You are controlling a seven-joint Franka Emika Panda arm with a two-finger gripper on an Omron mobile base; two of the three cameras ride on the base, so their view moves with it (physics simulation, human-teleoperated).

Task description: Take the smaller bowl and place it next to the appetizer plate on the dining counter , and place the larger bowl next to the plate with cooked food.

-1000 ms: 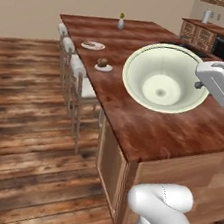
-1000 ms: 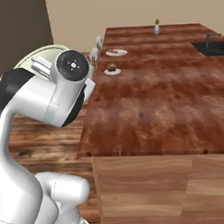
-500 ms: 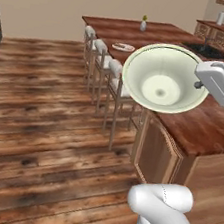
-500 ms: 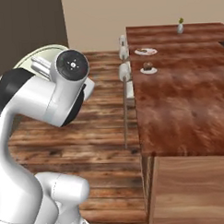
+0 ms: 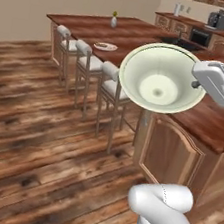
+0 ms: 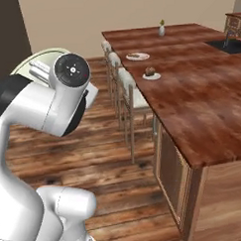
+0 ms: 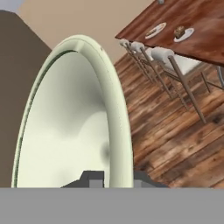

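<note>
Fingertips (image 7: 92, 177) pinch the rim of the larger bowl (image 5: 161, 78) from either side, one inside the wall and one outside, so the gripper (image 7: 114, 178) is clenched on that rim and the bowl hangs from it tipped on edge, its cream pale-green inside turned toward the left base camera. Holding it by the rim suits a bowl too wide to span, and carrying it high and off to the side of the dining counter (image 6: 201, 96) keeps it away from the counter's edge; judging by the task, this is the carry toward the plate it belongs beside, with the set-down not yet made. Beyond the bowl, white-cushioned stools (image 5: 112, 89) line the counter's long edge over the wood floor (image 5: 29, 138). Farther along the top sits the appetizer plate (image 6: 151, 76) with its dark brown chunk, and just past it the plate with cooked food (image 6: 138, 56), near the stool-side edge. The bowl is well apart from both plates, so a reach over the stools and a levelling of the bowl look to be needed before release. A small vase (image 6: 161, 30) stands at the counter's far end.
</note>
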